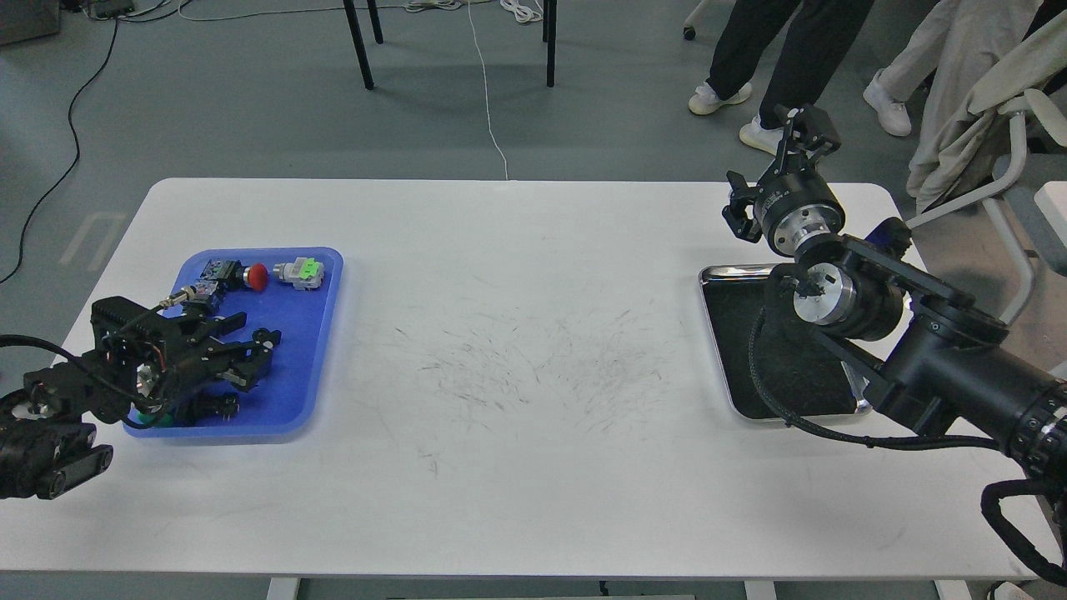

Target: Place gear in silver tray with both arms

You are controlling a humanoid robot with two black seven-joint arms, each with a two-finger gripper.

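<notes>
Left tool (254,346) fingers spread over blue tray (325,333); no writing legible

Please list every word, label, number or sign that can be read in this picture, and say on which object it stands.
No text can be read.
right gripper: a line of pale print runs round its black wrist collar, too small and blurred to read.
green and silver part in the blue tray: no legible marking.
silver tray: no marking visible.

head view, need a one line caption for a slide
Left gripper open over parts in the blue tray; right gripper raised beyond the silver tray across the white table.
</notes>
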